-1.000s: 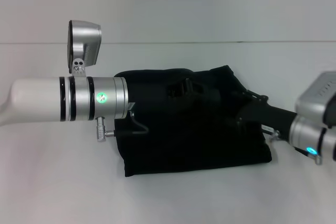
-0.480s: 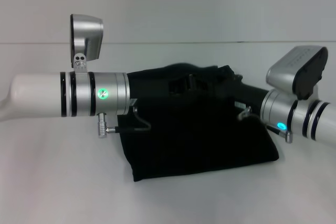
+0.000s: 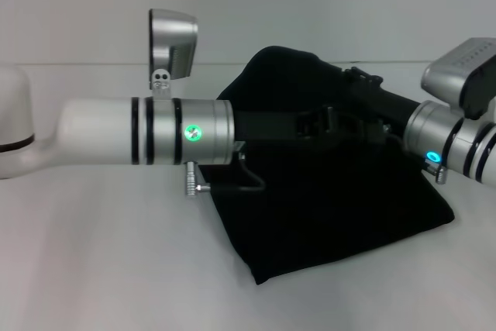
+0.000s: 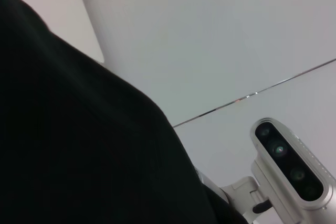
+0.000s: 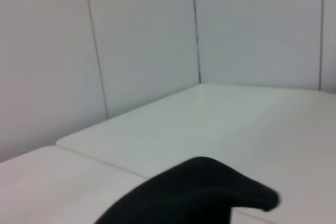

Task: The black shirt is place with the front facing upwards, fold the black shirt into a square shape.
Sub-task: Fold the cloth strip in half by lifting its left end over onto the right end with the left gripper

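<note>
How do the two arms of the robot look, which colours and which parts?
Both arms are white tubes with black rings and a silver wrist. The left arm has a green light, a thin black cable and a silver camera box; the right arm has a blue light. The grippers are black.

I seem to be in a bare test room or lab, not a home. Before me lies a plain white table with nothing homely on it, only the black shirt I am working on. Behind it stand plain pale wall panels with thin dark seams between them, meeting in a corner. My own white and silver arms with their lit status lights, and the camera fixed to my right wrist, point to a robotics setup.
</note>
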Action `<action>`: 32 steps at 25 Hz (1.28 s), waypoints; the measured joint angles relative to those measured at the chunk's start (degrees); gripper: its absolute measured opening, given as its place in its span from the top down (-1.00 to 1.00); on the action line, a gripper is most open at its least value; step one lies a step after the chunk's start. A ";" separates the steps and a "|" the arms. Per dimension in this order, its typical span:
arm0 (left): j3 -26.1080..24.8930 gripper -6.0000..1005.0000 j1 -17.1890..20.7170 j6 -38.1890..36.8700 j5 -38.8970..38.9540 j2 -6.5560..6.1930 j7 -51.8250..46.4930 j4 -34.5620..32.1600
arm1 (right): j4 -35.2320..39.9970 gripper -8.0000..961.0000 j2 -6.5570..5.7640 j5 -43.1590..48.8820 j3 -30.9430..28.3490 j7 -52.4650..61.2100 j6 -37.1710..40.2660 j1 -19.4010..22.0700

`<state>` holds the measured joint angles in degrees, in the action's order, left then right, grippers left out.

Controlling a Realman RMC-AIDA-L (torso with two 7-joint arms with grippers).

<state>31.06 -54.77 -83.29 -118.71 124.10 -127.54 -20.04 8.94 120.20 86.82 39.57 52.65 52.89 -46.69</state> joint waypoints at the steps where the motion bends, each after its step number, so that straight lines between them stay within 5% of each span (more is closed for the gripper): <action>1: 0.01 0.96 -0.46 0.58 0.01 0.07 0.32 0.64 | 0.43 -0.94 -0.02 -0.25 -0.08 0.00 0.17 0.35; 22: -0.72 0.81 -4.56 24.29 1.24 0.69 12.44 17.30 | 5.89 -0.93 -0.43 -2.10 -10.73 -0.61 -3.50 9.54; 30: -5.95 0.74 -4.05 16.31 4.48 0.69 18.85 20.16 | 5.98 -0.93 -0.50 -2.10 -14.81 -0.58 -3.60 10.50; 32: -7.50 0.48 -3.78 14.50 4.48 0.69 19.28 20.56 | 5.85 -0.93 -0.50 -2.10 -15.87 -0.34 -3.60 10.55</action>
<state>23.56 -58.55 -68.79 -114.24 124.80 -108.26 0.52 14.79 119.70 84.73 23.70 52.31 49.30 -36.14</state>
